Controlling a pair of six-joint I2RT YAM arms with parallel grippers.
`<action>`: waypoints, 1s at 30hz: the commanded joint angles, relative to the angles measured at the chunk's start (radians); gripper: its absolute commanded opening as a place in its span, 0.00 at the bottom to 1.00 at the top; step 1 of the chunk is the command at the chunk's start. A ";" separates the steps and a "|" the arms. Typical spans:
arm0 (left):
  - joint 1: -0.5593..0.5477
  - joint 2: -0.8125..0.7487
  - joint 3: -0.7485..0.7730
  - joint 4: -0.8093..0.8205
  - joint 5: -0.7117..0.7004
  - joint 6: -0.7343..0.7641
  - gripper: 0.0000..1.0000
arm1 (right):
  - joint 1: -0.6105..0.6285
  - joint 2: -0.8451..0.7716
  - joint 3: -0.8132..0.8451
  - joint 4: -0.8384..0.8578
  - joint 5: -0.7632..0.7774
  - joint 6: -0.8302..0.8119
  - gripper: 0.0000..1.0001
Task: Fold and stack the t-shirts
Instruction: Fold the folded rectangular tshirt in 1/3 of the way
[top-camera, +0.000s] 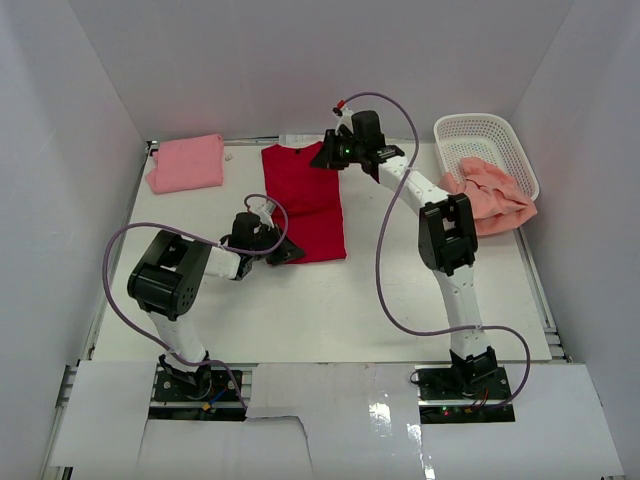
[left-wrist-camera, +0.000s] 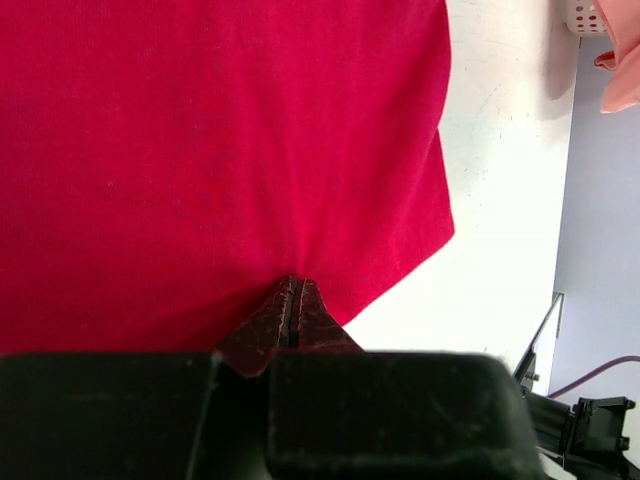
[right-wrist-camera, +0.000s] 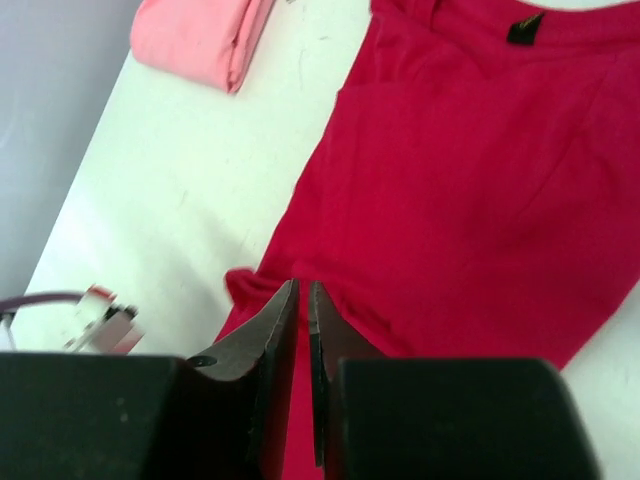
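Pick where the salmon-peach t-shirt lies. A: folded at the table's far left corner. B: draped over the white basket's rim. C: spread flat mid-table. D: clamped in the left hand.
B: the salmon-peach t-shirt spills over the near rim of the white basket; the folded pink t-shirt holds the far left corner.

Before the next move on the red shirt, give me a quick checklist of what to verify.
1. Left hand pinching red shirt at its near edge: ok.
2. Right hand gripping red shirt: not ok; jaws nearly closed.
3. Pink shirt folded: ok.
4. Red shirt stacked on pink shirt: not ok, they lie apart.
5. Peach shirt out of basket: not ok, draped over its rim.
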 joint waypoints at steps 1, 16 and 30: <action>0.000 -0.028 -0.033 -0.070 -0.013 0.025 0.00 | 0.014 -0.151 -0.128 0.007 -0.042 -0.029 0.13; 0.000 -0.031 -0.037 -0.070 -0.016 0.025 0.00 | 0.087 -0.274 -0.593 0.170 -0.152 -0.018 0.08; 0.000 -0.031 -0.053 -0.070 -0.015 0.022 0.00 | 0.136 -0.135 -0.555 0.211 -0.089 -0.014 0.08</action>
